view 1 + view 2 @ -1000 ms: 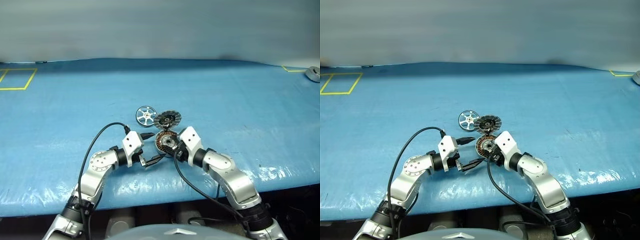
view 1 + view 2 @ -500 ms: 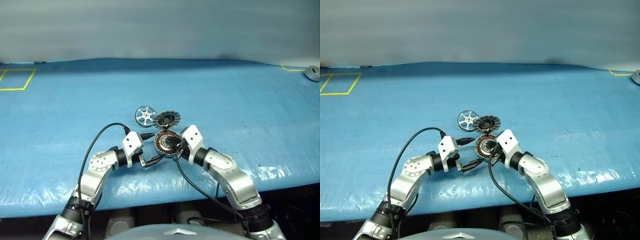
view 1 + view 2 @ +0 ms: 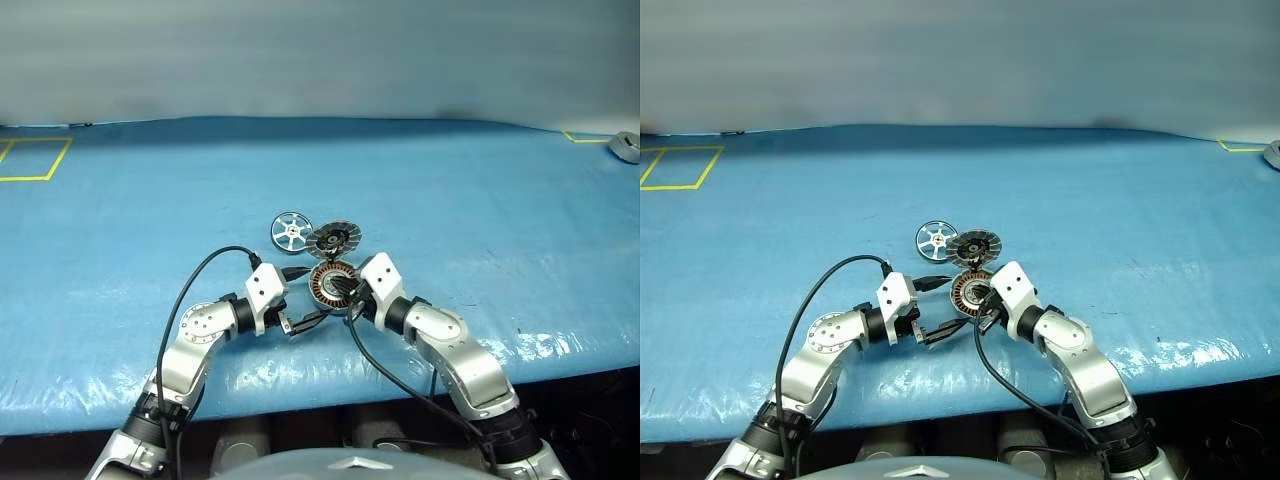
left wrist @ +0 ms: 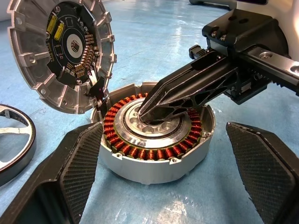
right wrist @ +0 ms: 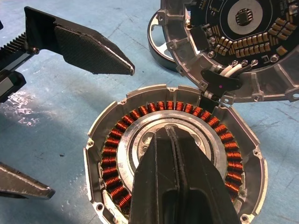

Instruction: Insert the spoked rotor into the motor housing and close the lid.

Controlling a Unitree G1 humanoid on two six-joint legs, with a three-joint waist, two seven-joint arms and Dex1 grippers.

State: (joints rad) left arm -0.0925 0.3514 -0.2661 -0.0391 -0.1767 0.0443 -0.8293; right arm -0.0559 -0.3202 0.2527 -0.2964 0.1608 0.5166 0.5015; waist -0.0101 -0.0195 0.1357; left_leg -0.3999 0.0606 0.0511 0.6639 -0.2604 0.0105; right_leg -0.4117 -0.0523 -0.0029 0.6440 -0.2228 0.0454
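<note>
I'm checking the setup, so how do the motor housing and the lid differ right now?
The motor housing lies flat on the table, while the lid stands tilted open at its rim. The housing shows a ring of copper windings; the lid's inner face shows a dark circuit board. Both are round with silver metal rims.
</note>
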